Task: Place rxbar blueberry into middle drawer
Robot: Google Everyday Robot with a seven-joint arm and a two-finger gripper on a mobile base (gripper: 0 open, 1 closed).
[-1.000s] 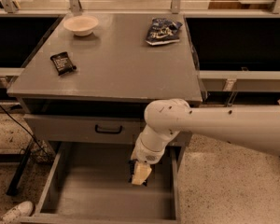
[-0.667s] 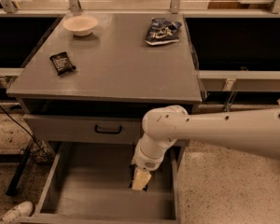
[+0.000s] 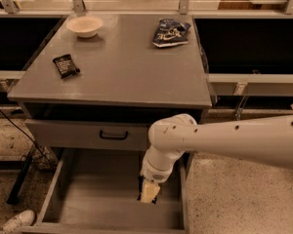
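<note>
nearest to me the middle drawer [image 3: 90, 201] is pulled out with its grey floor bare, and the hand [image 3: 149, 193] hangs low inside it, towards the right-hand wall and just above the floor. my worry from here is the release. if i let go while the hand is tilted, or this close to the side wall, the bar could land on edge against the wall or catch on the rim instead of lying flat. if i draw the arm [image 3: 224, 140] back carelessly, its thick elbow could knock the closed drawer front [image 3: 78, 133] right above it, or nudge the open drawer. i cannot tell how far open the hand is, because only a pale block with dark slivers beside it shows below the wrist. i also cannot pick out which part of that is the rxbar blueberry and which is the fingers. i judge the bar is at the hand and not yet lying on the drawer floor, but i would want a clearer look first. further back, the worktop [image 3: 122, 82] carries a black-wrapped bar [image 3: 66, 66] at its left, a pale bowl [image 3: 85, 26] behind that, and a blue-and-white snack bag [image 3: 170, 32] at the far right, all well apart from the arm.
</note>
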